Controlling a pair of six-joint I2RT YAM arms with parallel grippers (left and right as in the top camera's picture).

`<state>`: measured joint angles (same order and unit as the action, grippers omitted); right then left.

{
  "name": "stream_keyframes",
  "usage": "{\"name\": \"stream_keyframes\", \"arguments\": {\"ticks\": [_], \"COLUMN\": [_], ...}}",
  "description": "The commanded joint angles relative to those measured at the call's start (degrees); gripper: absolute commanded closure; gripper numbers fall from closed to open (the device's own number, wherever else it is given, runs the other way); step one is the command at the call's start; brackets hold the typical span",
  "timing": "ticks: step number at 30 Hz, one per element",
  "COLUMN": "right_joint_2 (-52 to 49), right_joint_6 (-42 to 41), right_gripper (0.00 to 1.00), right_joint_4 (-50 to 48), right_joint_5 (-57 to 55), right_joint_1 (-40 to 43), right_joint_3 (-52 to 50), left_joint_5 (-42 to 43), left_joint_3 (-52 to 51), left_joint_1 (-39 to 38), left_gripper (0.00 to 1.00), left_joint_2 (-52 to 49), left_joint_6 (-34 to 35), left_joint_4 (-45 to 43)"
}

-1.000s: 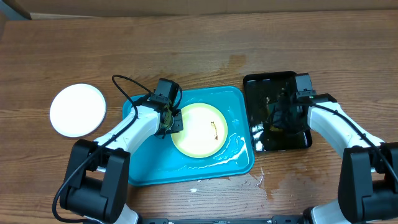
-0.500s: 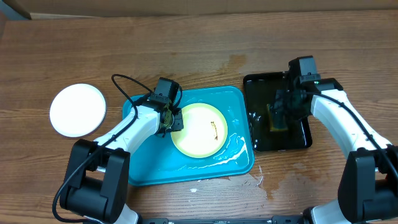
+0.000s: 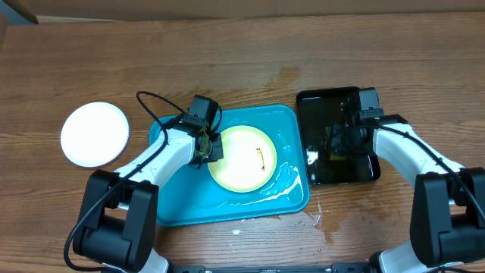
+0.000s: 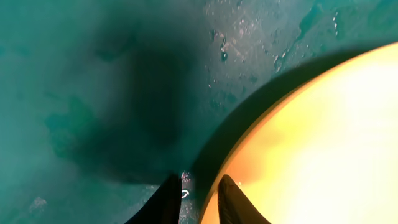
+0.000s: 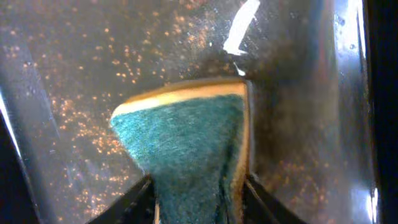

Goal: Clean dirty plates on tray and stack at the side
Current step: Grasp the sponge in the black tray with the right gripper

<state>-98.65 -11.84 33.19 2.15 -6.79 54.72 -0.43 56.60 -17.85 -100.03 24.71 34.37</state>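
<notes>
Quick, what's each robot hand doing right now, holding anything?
Left hand: open around the rim of the yellow-green plate.
Right hand: open around the green sponge, in the black tray.

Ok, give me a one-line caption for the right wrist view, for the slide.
Close-up: right gripper open around the green-faced sponge over the glossy black tray.

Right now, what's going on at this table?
The left tool has its fingers on either side of the rim of the pale yellow-green plate. That plate lies in the turquoise tray and shows a brown smear. The right tool is open around a sponge down in the black tray. A white plate sits on the table beside the turquoise tray, on the left arm's side.
</notes>
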Motion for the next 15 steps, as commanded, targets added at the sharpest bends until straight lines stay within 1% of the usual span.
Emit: {"name": "stream_keyframes", "arguments": {"ticks": [1,3,7,9,13,15], "right_joint_2": [0.04,0.04,0.04,0.04,-0.28,-0.68], "right_joint_6": [0.07,0.07,0.07,0.07,0.07,0.07], "right_gripper": [0.59,0.55,0.55,0.52,0.52,0.53], "right_joint_4": [-0.42,-0.59,-1.09,-1.05,-1.03,-1.03], "right_joint_5": [-0.59,-0.57,1.14,1.36,1.33,1.33], "right_joint_1": [0.0,0.0,0.0,0.0,0.0,0.0], "right_joint_3": [-0.07,-0.07,-0.07,-0.07,-0.15,-0.2], "left_joint_5": [0.72,0.72,0.72,0.98,1.55,1.53], "left_joint_3": [-0.42,-0.42,-0.42,-0.42,-0.42,-0.42], "left_joint_1": [0.15,0.15,0.15,0.15,0.15,0.15], "left_gripper": [0.77,0.78,0.78,0.78,0.78,0.78], "left_joint_2": [0.02,0.02,0.02,0.02,0.02,0.02], "left_joint_6": [-0.94,-0.92,-0.92,-0.92,-0.92,-0.9], "left_joint_4": [0.26,0.28,0.24,0.26,0.26,0.24]}}
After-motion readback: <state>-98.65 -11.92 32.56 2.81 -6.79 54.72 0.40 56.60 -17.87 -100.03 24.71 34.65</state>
